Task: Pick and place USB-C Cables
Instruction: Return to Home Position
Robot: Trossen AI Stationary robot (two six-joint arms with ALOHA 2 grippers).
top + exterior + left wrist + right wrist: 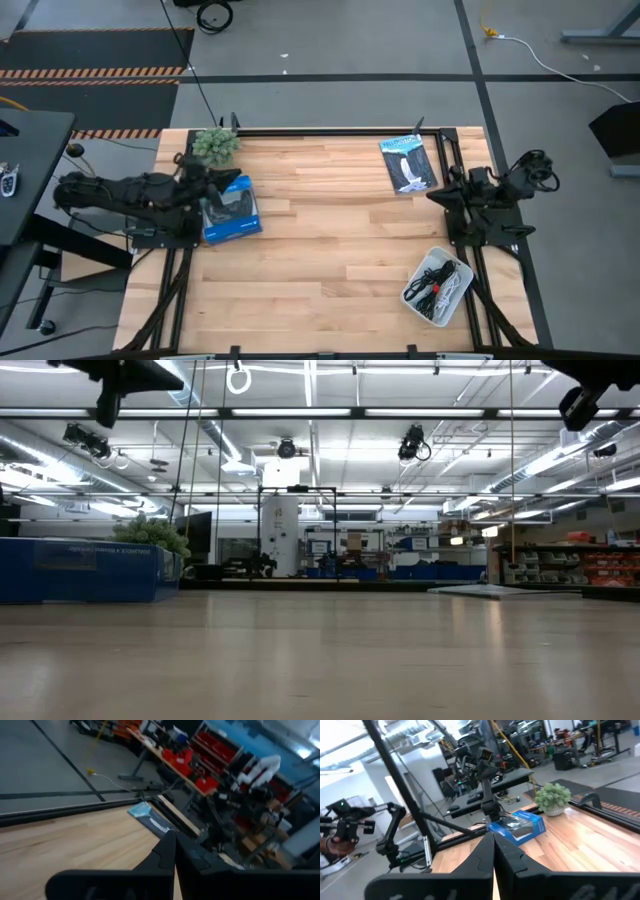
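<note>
High view: USB-C cables (440,285) lie in white bin (428,264), nearer right gripper (436,196) than left gripper (222,196); all fingers (481,854) pressed together.

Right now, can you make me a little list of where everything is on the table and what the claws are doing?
cables: heaped inside the white bin
white bin: on the table's right side, near the right arm
blue box: on the left side, by the left arm
plant: next to the blue box, at a table corner
dark packet: lying flat near the right arm
left claw: shut, empty, by the blue box
right claw: shut, empty, at the right edge
</note>
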